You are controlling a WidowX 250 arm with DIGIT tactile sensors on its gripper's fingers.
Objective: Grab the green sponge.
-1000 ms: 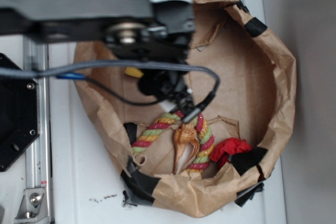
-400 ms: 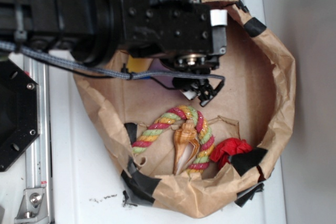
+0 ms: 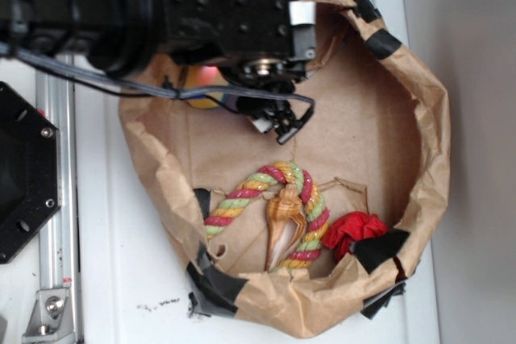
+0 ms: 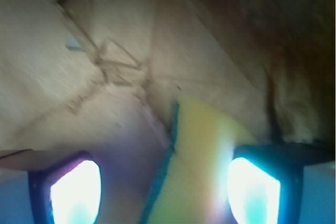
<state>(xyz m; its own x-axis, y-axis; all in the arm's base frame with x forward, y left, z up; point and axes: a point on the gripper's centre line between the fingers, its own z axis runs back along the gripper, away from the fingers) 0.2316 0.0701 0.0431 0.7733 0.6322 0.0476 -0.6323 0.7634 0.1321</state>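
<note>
The green sponge [image 4: 202, 171] is a flat yellow foam piece with a teal-green edge, lying on the brown paper floor. In the wrist view it sits between my two glowing fingers [image 4: 76, 192], closer to the right one and apart from both. My gripper [image 4: 165, 192] is open and low over it. In the exterior view only a small yellow part of the sponge [image 3: 201, 101] shows at the basin's upper left. The black arm [image 3: 201, 14] covers the rest of the sponge and hides the fingertips.
A crumpled brown paper basin [image 3: 427, 159] with black tape patches rings the area. Inside, toward the front, lie a red-yellow-green twisted rope [image 3: 242, 196], a seashell [image 3: 284, 227] and a red cloth [image 3: 359, 230]. A black mount [image 3: 20, 175] sits at the left.
The arm has swung from above the rope toward the basin's upper left, and its end now sits over the yellow sponge.
</note>
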